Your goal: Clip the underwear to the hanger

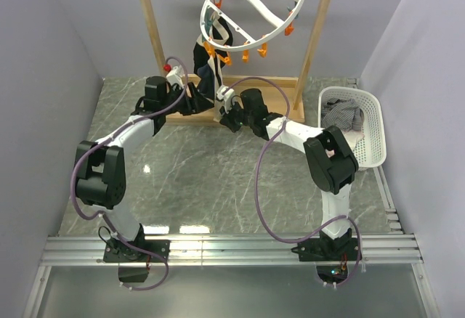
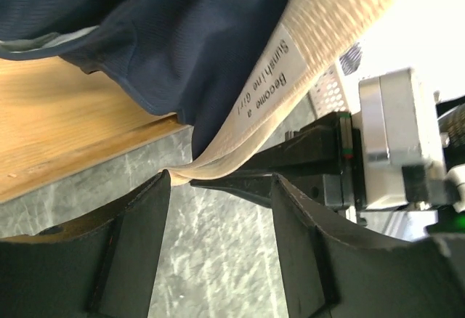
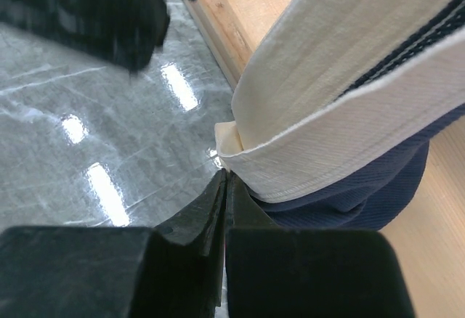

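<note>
Two grippers meet at the far edge of the grey-green marbled table, in front of the base rail of the pale wooden rack frame. The dark navy fabric briefs with the cream waistband hang there. Their upper part reaches the lower-left rim of the large round white plastic drying ring with orange and teal clips, which is tilted under the rack's top bar. Whether a clip grips the cloth cannot be told.

The right gripper has its black fingers pressed together, pinching the lowest fold of the waistband at their tips. The left wrist view shows the same pinch from the side. The left gripper has its fingers spread apart and holds nothing. The waistband's low point sits just above the gap.

A white perforated plastic basket stands at the table's right edge near the far corner, with a grey striped cloth inside.
</note>
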Tool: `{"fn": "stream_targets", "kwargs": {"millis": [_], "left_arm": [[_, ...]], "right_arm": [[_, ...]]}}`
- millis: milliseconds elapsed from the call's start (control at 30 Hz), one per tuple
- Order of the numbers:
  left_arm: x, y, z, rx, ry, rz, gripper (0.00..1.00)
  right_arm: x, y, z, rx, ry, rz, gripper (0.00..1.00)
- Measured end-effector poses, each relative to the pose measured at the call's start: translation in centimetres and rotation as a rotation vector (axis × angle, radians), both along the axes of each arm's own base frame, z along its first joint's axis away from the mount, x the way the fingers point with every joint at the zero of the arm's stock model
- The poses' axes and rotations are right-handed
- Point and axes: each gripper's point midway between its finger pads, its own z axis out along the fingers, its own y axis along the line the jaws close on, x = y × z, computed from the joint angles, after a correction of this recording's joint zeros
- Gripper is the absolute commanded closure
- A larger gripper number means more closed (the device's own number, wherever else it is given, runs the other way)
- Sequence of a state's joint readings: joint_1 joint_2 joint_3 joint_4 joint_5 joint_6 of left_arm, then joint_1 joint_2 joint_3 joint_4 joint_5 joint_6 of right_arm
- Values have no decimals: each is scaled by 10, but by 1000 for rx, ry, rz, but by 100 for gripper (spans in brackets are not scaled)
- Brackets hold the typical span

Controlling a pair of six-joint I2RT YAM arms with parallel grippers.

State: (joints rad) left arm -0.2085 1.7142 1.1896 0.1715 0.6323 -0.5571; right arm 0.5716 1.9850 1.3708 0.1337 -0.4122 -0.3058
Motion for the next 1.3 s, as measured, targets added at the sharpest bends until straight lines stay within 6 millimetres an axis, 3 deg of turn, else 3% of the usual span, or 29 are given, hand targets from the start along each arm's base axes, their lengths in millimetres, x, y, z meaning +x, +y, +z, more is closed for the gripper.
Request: {"fn": "stream_targets", "kwargs": {"millis": [233,467,667,767,800,867,900,1067,1100,1200,1300], "left_arm": [[-5,-13,-6,61,-63,-53,38],[-2,-21,-34,104,-46,-71,39],[1,-25,-42,115,-57,-81,46],[2,-28,-43,113,-69,-88,63],[2,-29,-44,112,-67,-91,78],[1,-31,-47,110,-64,-98,90],[1,-32,-47,109,-68,-103,100],[-3,-33,-37,91,-86,-128,100],[-5,-33,-31,84,-93,-137,100],[-16,-32,-6,60,-126,-165,100],[-27,-33,27,32,-186,-193,100]], "right_arm": [[-2,1,0,12,16,-2,100],[-5,4,2,28,31,10,100],[-8,7,7,50,43,21,100],[-10,8,11,61,45,26,100],[-10,9,12,67,47,28,100],[-12,10,16,80,52,32,100],[-13,10,19,88,53,33,96],[-16,-1,36,140,74,-4,59],[-16,-8,41,156,82,-23,46],[-14,-34,58,214,94,-95,26],[-15,-66,75,269,90,-177,18]]}}
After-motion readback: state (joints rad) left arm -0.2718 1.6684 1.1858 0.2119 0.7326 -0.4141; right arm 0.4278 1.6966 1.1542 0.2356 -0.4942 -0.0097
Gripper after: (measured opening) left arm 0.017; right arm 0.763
